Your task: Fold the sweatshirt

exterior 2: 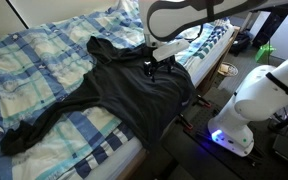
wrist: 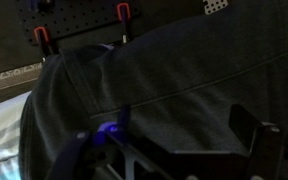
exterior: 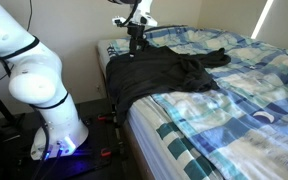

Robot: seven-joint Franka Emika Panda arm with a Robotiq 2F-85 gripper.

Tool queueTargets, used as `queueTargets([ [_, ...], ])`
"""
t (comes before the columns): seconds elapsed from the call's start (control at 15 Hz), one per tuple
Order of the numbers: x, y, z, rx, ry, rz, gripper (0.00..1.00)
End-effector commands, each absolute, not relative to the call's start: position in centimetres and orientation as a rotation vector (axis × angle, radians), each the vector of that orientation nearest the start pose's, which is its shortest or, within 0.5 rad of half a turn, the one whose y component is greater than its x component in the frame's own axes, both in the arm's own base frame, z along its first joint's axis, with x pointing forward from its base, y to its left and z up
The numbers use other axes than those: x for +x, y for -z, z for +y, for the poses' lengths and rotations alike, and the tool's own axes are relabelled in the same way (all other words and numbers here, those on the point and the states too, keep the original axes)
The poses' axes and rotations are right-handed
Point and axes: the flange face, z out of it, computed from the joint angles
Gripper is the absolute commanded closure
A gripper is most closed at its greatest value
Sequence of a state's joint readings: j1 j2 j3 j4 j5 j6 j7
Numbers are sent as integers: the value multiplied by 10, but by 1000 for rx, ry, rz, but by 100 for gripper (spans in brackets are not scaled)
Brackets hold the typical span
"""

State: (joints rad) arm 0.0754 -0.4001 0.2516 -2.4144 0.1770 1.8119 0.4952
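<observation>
The black sweatshirt (exterior: 164, 75) lies spread on the bed and hangs over the bed's side edge. In an exterior view (exterior 2: 124, 90) one long sleeve trails toward the bed's near corner. It fills the wrist view (wrist: 174, 80) as dark fabric with a seam. My gripper (exterior: 134, 42) hovers just above the part of the sweatshirt near the bed's edge, as both exterior views (exterior 2: 151, 66) show. In the wrist view my gripper (wrist: 169, 140) has its two fingers wide apart over the fabric, with nothing between them.
The blue-and-white patchwork bedspread (exterior: 244, 90) covers the bed (exterior 2: 34, 55). My white robot base (exterior: 49, 95) stands on a black board beside the bed (exterior 2: 249, 100). A pegboard with red clamps (wrist: 44, 38) shows beyond the bed's edge.
</observation>
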Motion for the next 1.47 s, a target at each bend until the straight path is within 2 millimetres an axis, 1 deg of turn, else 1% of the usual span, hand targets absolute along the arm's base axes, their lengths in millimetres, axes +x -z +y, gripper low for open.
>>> queueTargets([
  [0.0,376,-439,145,-3116,-346,402,0],
  [0.53,376,-439,145,-3113,-347,407,0],
  [0.6,379,-437,142,-3085,-354,425,0],
  [0.67,385,-437,133,-3064,-366,522,0],
  [0.73,389,-439,124,-3036,-351,563,0],
  [0.93,402,-447,93,-2962,-304,767,0],
  [1.07,415,-453,69,-2933,-257,852,0],
  [1.2,430,-461,51,-2907,-197,921,0],
  [1.33,452,-469,39,-2894,-127,1023,0],
  [1.4,466,-474,32,-2873,-66,1121,0],
])
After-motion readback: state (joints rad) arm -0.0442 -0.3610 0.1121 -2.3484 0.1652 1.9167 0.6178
